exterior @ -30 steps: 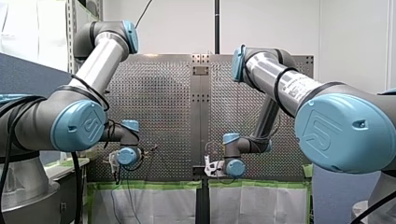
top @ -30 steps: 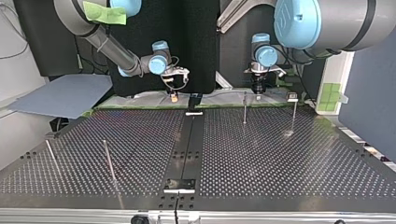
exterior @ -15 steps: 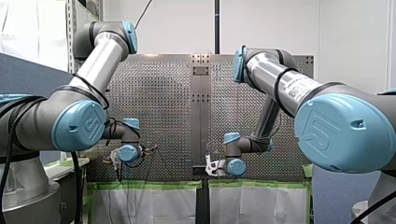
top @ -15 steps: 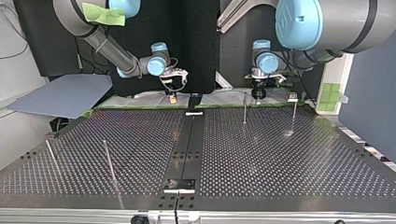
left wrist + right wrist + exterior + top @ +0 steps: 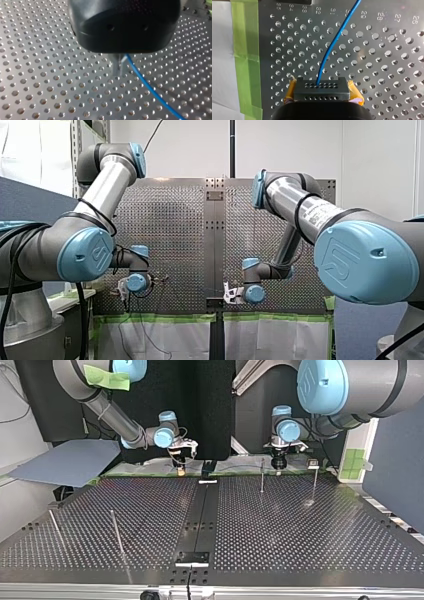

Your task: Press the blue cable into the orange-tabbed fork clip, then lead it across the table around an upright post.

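Both the black left gripper [image 5: 118, 68] and yellow-padded right gripper [image 5: 321, 87] clamp the thin blue cable [image 5: 330, 47] ahead of them. The pressing step looks pending, needing taut, aligned lowering.

My left arm [image 5: 102, 185] is seen entering the front view from the left, its upper link raised steeply and its forearm folded back down, so that the left wrist [image 5: 136, 282] is held low. My right arm [image 5: 300, 205] is posed in mirror fashion at the right, with the right wrist [image 5: 254, 293] held low near the centre line. In the top view both grippers are pointed straight down. The left gripper [image 5: 118, 68], black-bodied with metal fingers [image 5: 115, 67], is closed upon the blue cable [image 5: 150, 90]. The right gripper [image 5: 322, 86], flanked by yellow pads [image 5: 291, 90], is likewise closed on the cable, which is seen emerging from between its fingers.
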Controlling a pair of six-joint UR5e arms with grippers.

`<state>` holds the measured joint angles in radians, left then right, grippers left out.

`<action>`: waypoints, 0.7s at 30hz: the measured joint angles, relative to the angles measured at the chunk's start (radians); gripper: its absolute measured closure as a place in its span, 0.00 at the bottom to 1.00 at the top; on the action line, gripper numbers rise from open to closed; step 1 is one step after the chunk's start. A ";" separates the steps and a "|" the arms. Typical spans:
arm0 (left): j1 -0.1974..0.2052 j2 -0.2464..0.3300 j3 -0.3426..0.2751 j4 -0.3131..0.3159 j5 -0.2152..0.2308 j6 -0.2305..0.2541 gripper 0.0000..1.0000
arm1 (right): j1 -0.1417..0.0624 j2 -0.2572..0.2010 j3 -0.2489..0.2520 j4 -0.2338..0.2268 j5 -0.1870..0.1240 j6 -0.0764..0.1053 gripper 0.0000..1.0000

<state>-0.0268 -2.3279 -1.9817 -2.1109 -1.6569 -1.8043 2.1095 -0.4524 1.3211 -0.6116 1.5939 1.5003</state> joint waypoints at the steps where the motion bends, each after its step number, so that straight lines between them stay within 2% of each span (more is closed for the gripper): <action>1: 0.002 0.000 0.000 0.002 -0.004 0.004 0.63 | 0.000 0.000 -0.001 0.003 0.000 0.000 1.00; 2: 0.003 0.000 0.000 0.006 -0.009 0.009 0.45 | -0.001 0.000 -0.001 0.004 0.000 -0.001 1.00; 3: 0.005 0.000 0.000 0.011 -0.014 0.014 0.18 | -0.001 0.000 -0.002 0.005 0.000 -0.001 1.00; 4: 0.006 0.000 0.000 0.016 -0.021 0.019 0.18 | -0.001 0.000 -0.002 0.006 0.000 -0.001 1.00; 5: 0.008 0.000 0.000 0.021 -0.031 0.024 0.13 | -0.001 0.000 -0.002 0.007 -0.001 -0.001 1.00; 8: 0.010 0.001 0.000 0.032 -0.055 0.039 0.16 | -0.002 0.000 -0.002 0.008 -0.001 -0.001 1.00; 10: 0.011 0.001 0.000 0.038 -0.060 0.053 0.13 | -0.003 0.000 -0.002 0.008 -0.001 -0.001 1.00; 12: 0.012 0.001 0.000 0.046 -0.053 0.063 0.00 | -0.004 0.000 -0.002 0.007 -0.001 -0.001 1.00; 16: 0.012 0.001 0.000 0.049 -0.024 0.064 0.00 | -0.004 0.000 -0.002 0.007 0.000 -0.001 1.00; 21: 0.013 0.001 0.000 0.019 0.008 0.059 0.00 | -0.004 0.000 -0.002 0.007 0.000 -0.001 1.00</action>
<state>-0.0143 -2.3271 -1.9815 -2.0920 -1.6492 -1.7452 2.1055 -0.4523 1.3186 -0.6041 1.5939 1.4990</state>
